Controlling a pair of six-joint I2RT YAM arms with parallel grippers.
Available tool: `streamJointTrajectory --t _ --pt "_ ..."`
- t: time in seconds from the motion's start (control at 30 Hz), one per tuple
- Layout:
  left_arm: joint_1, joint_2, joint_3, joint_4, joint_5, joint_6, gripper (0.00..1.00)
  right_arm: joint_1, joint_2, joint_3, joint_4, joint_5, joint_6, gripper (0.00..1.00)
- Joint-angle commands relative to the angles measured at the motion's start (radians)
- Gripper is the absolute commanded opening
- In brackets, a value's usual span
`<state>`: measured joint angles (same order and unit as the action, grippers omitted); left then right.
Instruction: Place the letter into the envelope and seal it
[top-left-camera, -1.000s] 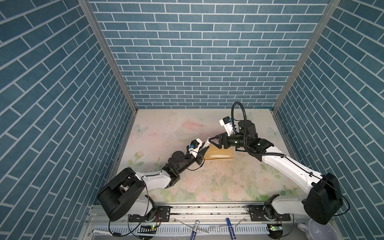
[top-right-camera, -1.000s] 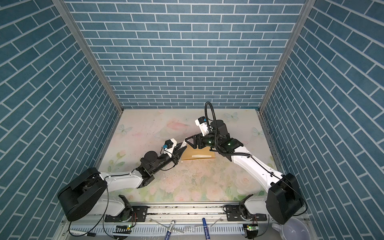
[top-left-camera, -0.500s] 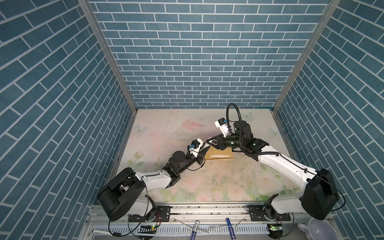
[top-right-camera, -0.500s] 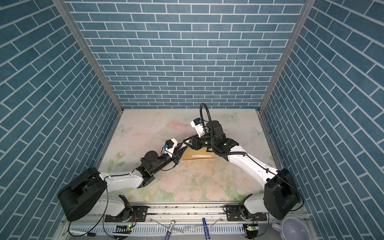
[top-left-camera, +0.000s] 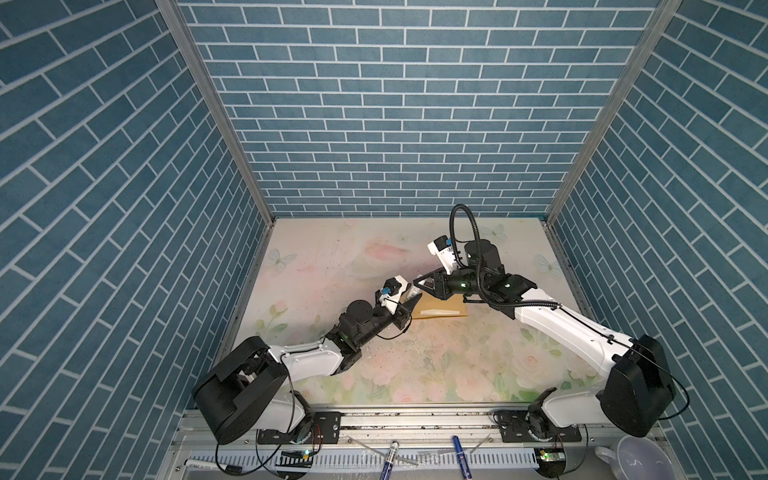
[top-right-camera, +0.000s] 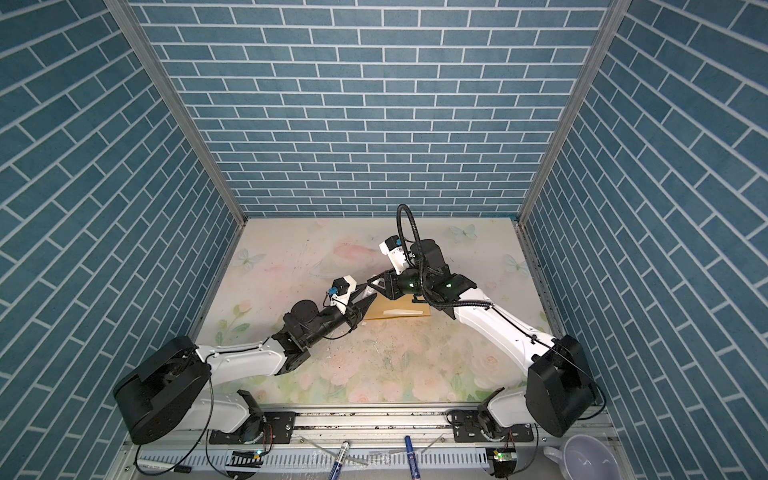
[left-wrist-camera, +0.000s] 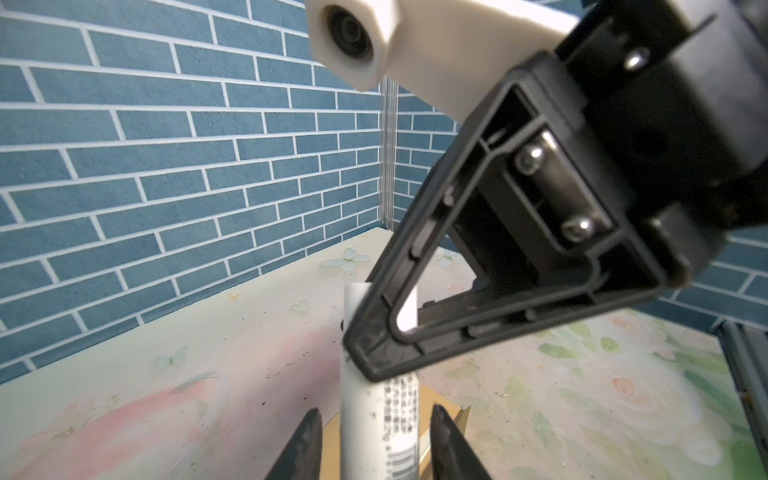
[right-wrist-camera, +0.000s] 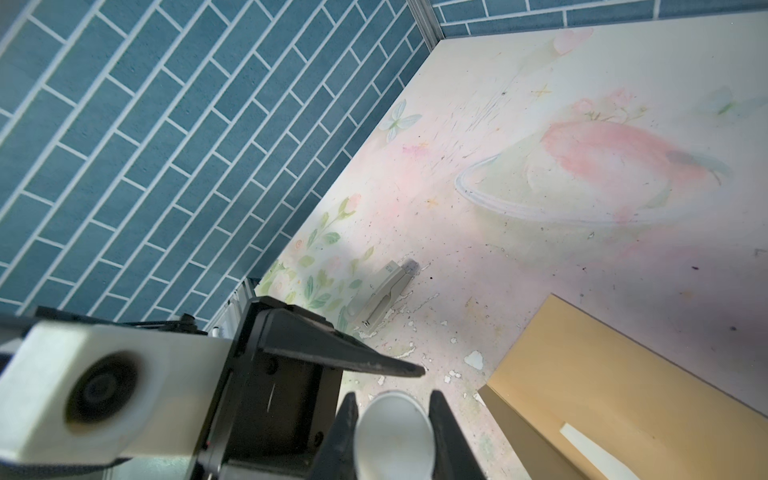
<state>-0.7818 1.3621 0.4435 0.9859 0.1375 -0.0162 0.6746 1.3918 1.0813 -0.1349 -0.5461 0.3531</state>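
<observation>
**White tube between both grippers, tan envelope flat on the table**

Floral and pale, the table (top-left-camera: 332, 266) is the largest thing we see, closed in by blue brick walls on three sides. Both arms reach in from its front edge and meet near the middle of the surface.

In the right wrist view we see the right gripper (right-wrist-camera: 394, 395) closed to a narrow gap, with a finger pressed against each side of the white tube (left-wrist-camera: 374, 449) at its round end. The left gripper (left-wrist-camera: 375, 411) stands partly open around the printed, barcoded end of the same tube. In the left wrist view we see a thin gap between each finger and the tube, so this gripper surrounds the tube without pinching it.

The envelope (right-wrist-camera: 623, 374) lies flat near the middle of the surface, well apart from every edge, just beside the two grippers and partly under the right one. A pale cream strip (right-wrist-camera: 590, 444) shows on its face. We cannot tell whether that strip is an edge of the letter, and we see no more of the sheet.

Off the surface, beyond its front right corner, stands a white cup (top-right-camera: 582, 461); we see its pale inner wall and its handle.

A small grey-white object (right-wrist-camera: 384, 297) lies on the table toward the left edge; we cannot tell what it is.
</observation>
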Motion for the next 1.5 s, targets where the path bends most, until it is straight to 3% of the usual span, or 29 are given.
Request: streamJointTrajectory --t 0.0,0.17,0.37,0.63,0.9,1.03,1.47 --pt "-0.003 -0.077 0.042 -0.166 0.043 -0.016 0.62 0.007 -0.006 0.101 -0.172 0.080 -0.201 0.06" --pt "0.009 -0.211 0.045 -0.371 0.158 -0.019 0.76 0.006 -0.007 0.168 -0.360 0.126 -0.410 0.04" --pt "0.054 -0.295 0.051 -0.482 0.331 -0.029 0.79 0.007 -0.005 0.206 -0.460 0.031 -0.531 0.04" --pt "0.105 -0.226 0.089 -0.440 0.525 -0.120 0.75 0.034 -0.012 0.221 -0.496 0.018 -0.578 0.00" --pt "0.107 -0.117 0.139 -0.382 0.597 -0.169 0.66 0.065 0.004 0.238 -0.505 0.040 -0.595 0.00" --pt "0.107 -0.089 0.146 -0.375 0.598 -0.170 0.58 0.071 0.011 0.241 -0.503 0.038 -0.594 0.00" --pt "0.106 -0.057 0.165 -0.358 0.588 -0.176 0.48 0.082 0.026 0.250 -0.506 0.029 -0.595 0.00"
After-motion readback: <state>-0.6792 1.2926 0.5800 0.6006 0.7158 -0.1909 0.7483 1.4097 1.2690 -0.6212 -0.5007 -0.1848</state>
